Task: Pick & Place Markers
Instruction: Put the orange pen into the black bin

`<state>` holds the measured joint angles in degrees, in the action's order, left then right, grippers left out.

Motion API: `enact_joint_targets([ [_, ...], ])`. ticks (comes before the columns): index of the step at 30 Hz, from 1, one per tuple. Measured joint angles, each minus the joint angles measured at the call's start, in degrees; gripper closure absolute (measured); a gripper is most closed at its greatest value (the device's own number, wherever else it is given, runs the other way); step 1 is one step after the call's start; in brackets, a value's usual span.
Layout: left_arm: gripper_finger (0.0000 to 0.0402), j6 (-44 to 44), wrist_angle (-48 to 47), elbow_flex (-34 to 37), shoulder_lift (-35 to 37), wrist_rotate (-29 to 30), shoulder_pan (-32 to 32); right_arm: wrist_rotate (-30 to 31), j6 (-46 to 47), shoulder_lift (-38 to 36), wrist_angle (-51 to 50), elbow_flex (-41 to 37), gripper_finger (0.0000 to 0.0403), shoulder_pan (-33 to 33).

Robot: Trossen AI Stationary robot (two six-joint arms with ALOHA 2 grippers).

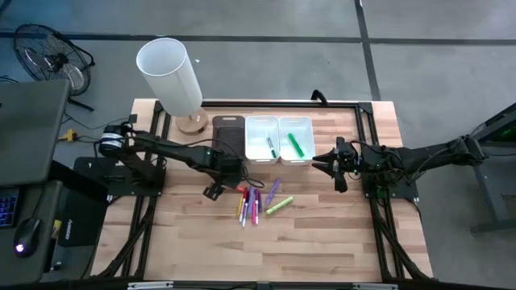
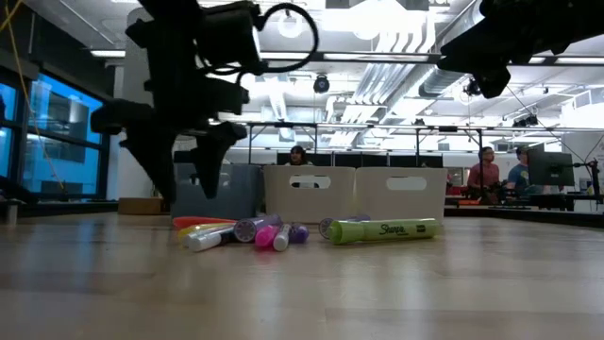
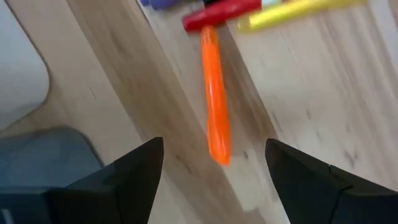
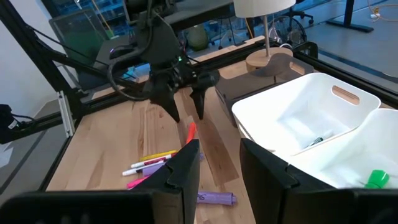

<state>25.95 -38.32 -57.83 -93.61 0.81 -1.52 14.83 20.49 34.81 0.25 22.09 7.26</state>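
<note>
Two markers sit in the bins; most lie loose. Left gripper hangs spread over an orange one.

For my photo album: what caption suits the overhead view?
Left hand open above an orange marker; other markers wait nearby.

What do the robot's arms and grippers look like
Both arms are dark, jointed, with black cables looping along them. The left gripper has two tapered black fingers; the right gripper looks alike, its fingers broad black wedges.
</note>
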Motion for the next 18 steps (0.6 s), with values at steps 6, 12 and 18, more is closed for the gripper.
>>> enact_joint_targets([
  [6,0.0122,-7.60,0.82,-3.07,-5.87,-1.53,0.00,0.00,0.00,0.04,0.02,0.00,0.0299,0.01],
  [12,0.0122,-8.19,1.34,-3.23,-8.01,0.24,-0.02,0.00,0.00,0.05,0.02,0.00,0.0300,0.01],
  [18,0.0122,-9.31,2.03,-3.22,-8.54,1.90,-0.04,0.00,0.00,0.07,0.01,0.00,0.0300,0.01],
])
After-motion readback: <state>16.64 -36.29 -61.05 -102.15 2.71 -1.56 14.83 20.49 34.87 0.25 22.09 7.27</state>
